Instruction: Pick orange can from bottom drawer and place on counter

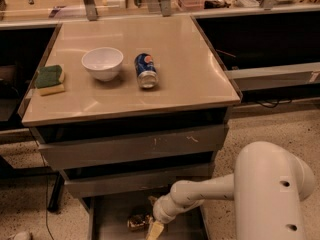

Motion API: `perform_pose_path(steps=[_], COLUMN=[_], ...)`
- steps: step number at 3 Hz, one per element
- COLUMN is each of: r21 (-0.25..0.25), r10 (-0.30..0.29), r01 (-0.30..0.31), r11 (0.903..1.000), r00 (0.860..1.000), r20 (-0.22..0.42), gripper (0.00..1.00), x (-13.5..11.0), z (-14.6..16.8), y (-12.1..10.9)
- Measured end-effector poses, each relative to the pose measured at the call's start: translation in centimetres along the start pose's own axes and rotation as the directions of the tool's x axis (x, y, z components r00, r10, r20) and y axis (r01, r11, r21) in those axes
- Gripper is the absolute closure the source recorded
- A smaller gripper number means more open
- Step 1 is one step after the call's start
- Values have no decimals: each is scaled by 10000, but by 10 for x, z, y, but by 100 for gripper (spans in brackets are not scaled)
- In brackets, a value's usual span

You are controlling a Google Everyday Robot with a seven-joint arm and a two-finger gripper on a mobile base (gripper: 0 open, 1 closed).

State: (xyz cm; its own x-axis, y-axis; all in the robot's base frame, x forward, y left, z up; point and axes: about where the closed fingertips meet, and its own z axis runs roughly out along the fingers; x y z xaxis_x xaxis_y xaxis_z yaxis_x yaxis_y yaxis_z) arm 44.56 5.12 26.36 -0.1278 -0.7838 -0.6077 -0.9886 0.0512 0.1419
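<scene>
The orange can (135, 222) is a shiny golden shape lying on the floor of the open bottom drawer (111, 215), low in the camera view. My gripper (153, 228) reaches down into that drawer and sits right against the can's right side; it is open and does not hold the can. The white arm (210, 190) runs from the lower right down to it. Above, the beige counter (195, 74) spreads wide.
On the counter stand a white bowl (102, 62), a blue can (146, 70) lying on its side, and a green-and-yellow sponge (49, 79) at the left edge. Two closed grey drawer fronts (135, 149) sit above the open drawer. Speckled floor lies to the right.
</scene>
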Motion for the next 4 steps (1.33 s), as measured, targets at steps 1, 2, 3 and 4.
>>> perform_pose_path(steps=[1,2,3,4], r21=[-97,-276,-474,-605], r10=[-64,-482,-880,-1123], r01=[64,493,912,1164], r11=[9999,9984,9947,9914], r00=[10000,9981,9940,9914], r20=[36,379,642,679], gripper=[0,0,0,0], x=[-1,-6,-8,-5], z=[3,25,55,77], y=[2,5,7,6])
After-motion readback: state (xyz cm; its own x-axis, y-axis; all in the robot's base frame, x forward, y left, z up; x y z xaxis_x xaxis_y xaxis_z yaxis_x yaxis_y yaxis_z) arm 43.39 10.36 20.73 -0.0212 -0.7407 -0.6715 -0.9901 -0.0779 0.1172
